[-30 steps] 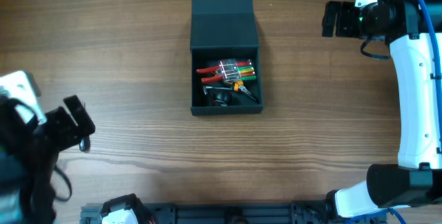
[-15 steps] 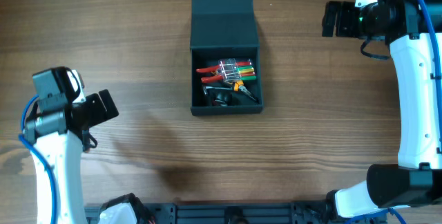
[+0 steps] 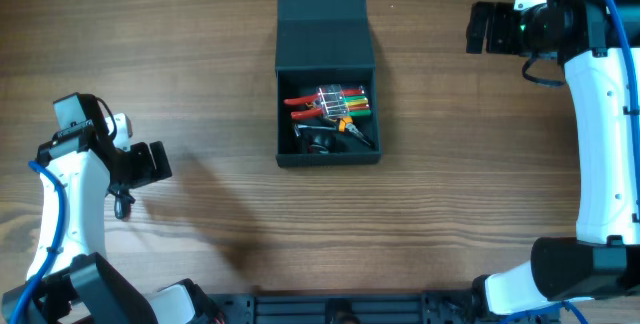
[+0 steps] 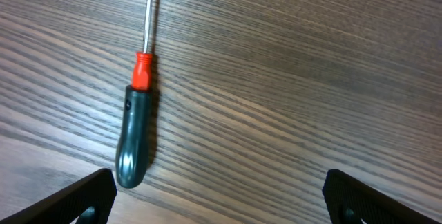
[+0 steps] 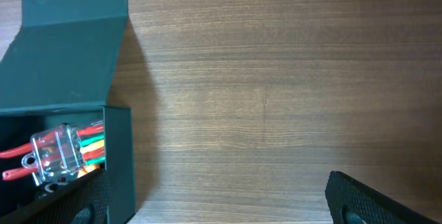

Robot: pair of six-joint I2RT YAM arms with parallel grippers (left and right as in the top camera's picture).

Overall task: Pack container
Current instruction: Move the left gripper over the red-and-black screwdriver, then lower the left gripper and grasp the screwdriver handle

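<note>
The dark teal container [image 3: 326, 154] stands open at the table's centre, its flap lid laid back. Inside lie red-handled pliers and several coloured tools [image 3: 330, 106]. The container also shows at the left of the right wrist view [image 5: 69, 51]. A screwdriver [image 4: 135, 137] with a dark handle and a red collar lies on the wood at the left, small in the overhead view [image 3: 122, 204]. My left gripper [image 3: 150, 162] [image 4: 221, 200] is open and empty, hovering just right of the screwdriver. My right gripper [image 3: 482, 27] [image 5: 221, 196] is open and empty, to the right of the container's lid.
The wooden table [image 3: 220, 54] carries nothing else that shows. The right arm's white links [image 3: 605, 144] run down the right edge. A dark rail [image 3: 330, 309] lines the front edge.
My left arm has come down at the left edge and now holds its gripper by the screwdriver. The right arm and the container have not moved.
</note>
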